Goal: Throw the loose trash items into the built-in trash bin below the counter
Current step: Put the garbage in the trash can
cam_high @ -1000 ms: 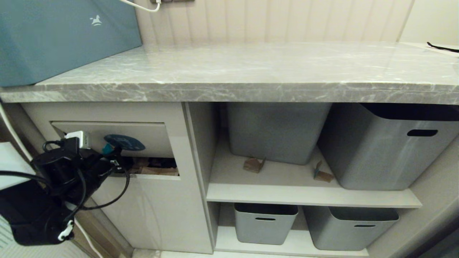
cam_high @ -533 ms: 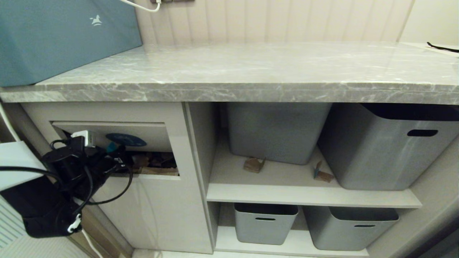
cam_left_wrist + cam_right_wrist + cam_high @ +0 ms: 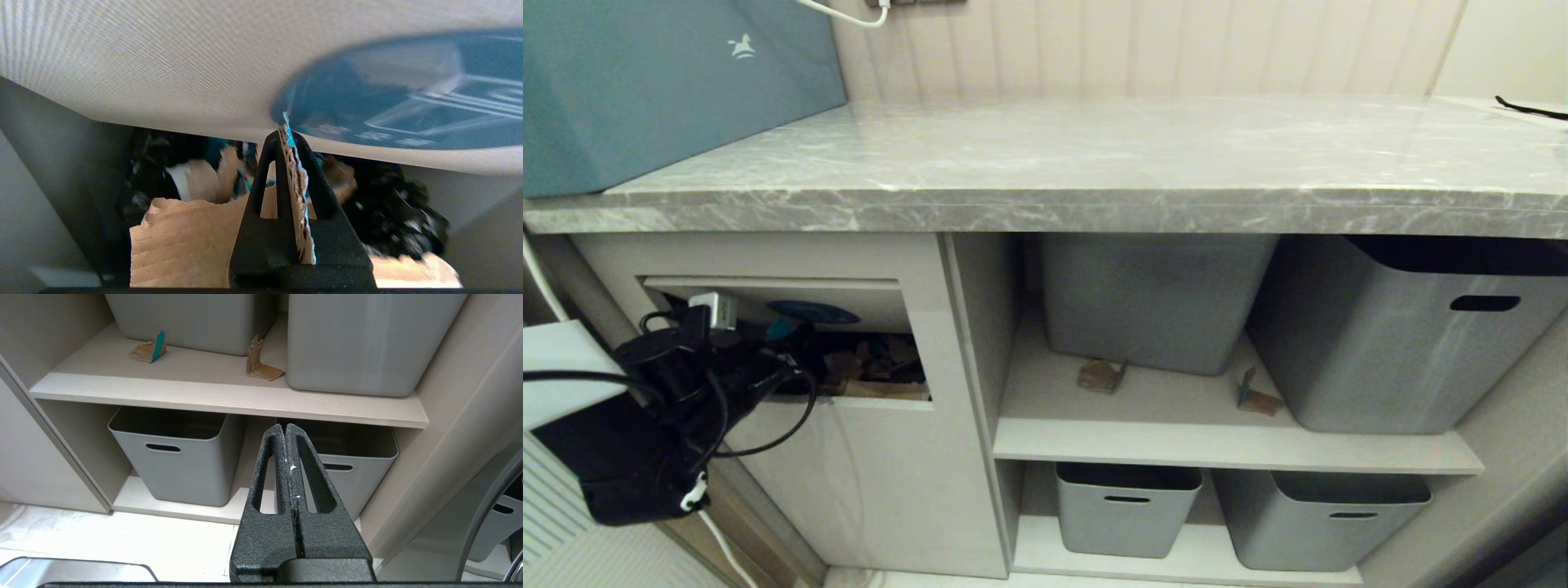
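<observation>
While left gripper (image 3: 293, 141) is pushing bin flap (image 3: 866, 304) inward, jaws are pinching teal-edged cardboard scrap (image 3: 300, 196) at flap's lower lip. Two scraps (image 3: 1101, 375) lying on shelf right of flap. Next: releasing inside. Right gripper (image 3: 286, 430) idling, jaws together, empty.

Grey white-veined marble table (image 3: 1094, 163); beige cabinet flap (image 3: 866, 304) with blue oval sticker (image 3: 813, 311); brown corrugated cardboard scrap (image 3: 297, 192), teal-faced; grey plastic tubs (image 3: 1152, 298).
</observation>
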Controlling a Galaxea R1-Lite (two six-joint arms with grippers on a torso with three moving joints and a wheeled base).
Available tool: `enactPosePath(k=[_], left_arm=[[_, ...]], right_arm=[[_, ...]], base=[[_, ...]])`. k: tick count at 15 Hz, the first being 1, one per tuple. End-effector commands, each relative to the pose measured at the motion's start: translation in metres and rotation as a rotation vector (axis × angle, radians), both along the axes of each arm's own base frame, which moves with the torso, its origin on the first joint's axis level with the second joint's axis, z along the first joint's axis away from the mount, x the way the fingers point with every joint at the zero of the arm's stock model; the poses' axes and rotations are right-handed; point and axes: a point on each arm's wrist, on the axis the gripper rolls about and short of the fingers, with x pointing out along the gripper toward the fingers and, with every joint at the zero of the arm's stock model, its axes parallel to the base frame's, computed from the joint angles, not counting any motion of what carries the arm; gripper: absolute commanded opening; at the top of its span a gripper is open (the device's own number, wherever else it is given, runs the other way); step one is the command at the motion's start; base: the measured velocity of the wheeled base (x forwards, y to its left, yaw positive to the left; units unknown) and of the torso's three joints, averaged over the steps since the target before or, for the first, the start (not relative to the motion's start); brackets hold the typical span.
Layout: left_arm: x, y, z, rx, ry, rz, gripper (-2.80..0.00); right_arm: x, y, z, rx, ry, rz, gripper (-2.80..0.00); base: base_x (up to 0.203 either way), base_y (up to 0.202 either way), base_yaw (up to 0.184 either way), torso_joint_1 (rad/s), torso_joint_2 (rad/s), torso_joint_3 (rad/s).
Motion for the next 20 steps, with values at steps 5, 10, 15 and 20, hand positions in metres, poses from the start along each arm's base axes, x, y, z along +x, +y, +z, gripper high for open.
enactPosePath(k=[5, 10, 15, 20], left_arm=[[0.007, 0.004, -0.009, 0.046, -0.003, 0.010, -2.80], [0.011, 0.005, -0.013, 0.079, -0.007, 0.009, -2.80], [0.019, 0.006, -0.006, 0.090, -0.048, 0.011, 0.00], [0.009, 0.004, -0.005, 0.087, -0.026, 0.010, 0.00]], right_arm=[[0.000, 0.000, 0.000, 0.000, 0.001, 0.001, -2.80], [0.000, 0.000, 0.000, 0.000, 0.001, 0.001, -2.80], [0.000, 0.000, 0.000, 0.000, 0.001, 0.001, -2.80], [0.000, 0.000, 0.000, 0.000, 0.001, 0.001, -2.80]], base=[[0.000, 0.000, 0.000, 0.000, 0.00, 0.000], [0.000, 0.000, 0.000, 0.000, 0.00, 0.000], [0.000, 0.000, 0.000, 0.000, 0.00, 0.000], [0.000, 0.000, 0.000, 0.000, 0.00, 0.000]])
